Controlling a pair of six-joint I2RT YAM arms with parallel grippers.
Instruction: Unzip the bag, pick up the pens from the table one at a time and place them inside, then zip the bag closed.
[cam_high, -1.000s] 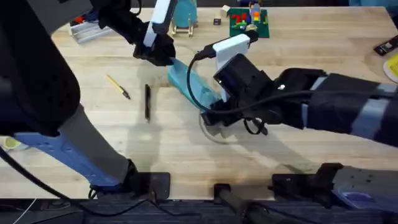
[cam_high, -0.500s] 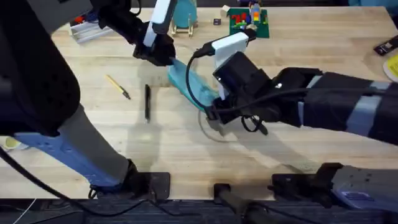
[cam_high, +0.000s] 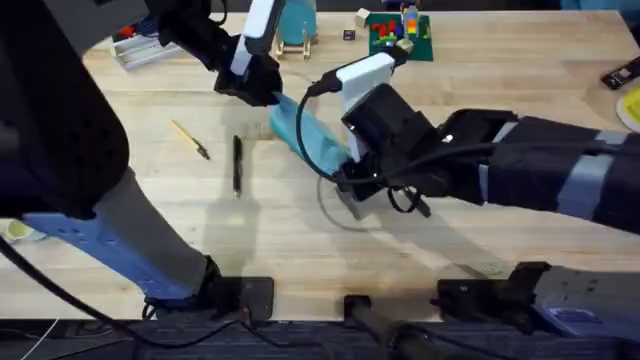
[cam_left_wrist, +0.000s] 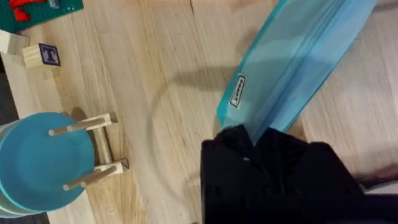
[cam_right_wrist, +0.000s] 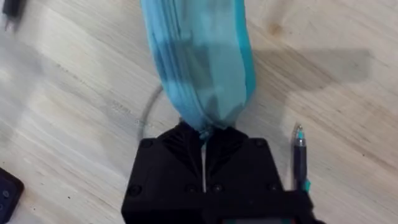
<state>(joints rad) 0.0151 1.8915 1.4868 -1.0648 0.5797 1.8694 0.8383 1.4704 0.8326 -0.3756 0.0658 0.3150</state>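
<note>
Bag (cam_high: 305, 135): lies diagonally at centre frame of the overhead view, held above the table (cam_high: 500, 120), stretched between the two grippers. One bag counted.

Left gripper (cam_high: 262, 92): at the bag's upper-left end. In the left wrist view the black fingers (cam_left_wrist: 236, 140) are pinched onto the end of the bag (cam_left_wrist: 292, 62), just beside a small white label (cam_left_wrist: 237, 91) on the fabric. Jaws closed on fabric, no gap seen.

Right gripper (cam_high: 345, 180): at the bag's lower-right end. In the right wrist view the fingers (cam_right_wrist: 180, 146) meet with only a hairline slit between them, clamped on the tip of the bag (cam_right_wrist: 199, 62) where the zipper line ends. Whether it is the zipper pull or plain fabric that is pinched, cannot tell.

Pens: two counted. One pen (cam_high: 237, 163) lies left of the bag in the overhead view, running nearly straight up and down the frame, clear of both grippers. A second pen (cam_right_wrist: 300, 158), dark with teal accents, shows in the right wrist view on the table just beside the right gripper, not touching the bag.

Other items: one yellow stick (cam_high: 189, 139) with dark tip, left of the first pen. One teal disc (cam_left_wrist: 43, 158) on a wooden stand, lower left of the left wrist view. One lettered block (cam_left_wrist: 42, 56), upper left of the same view.
</note>
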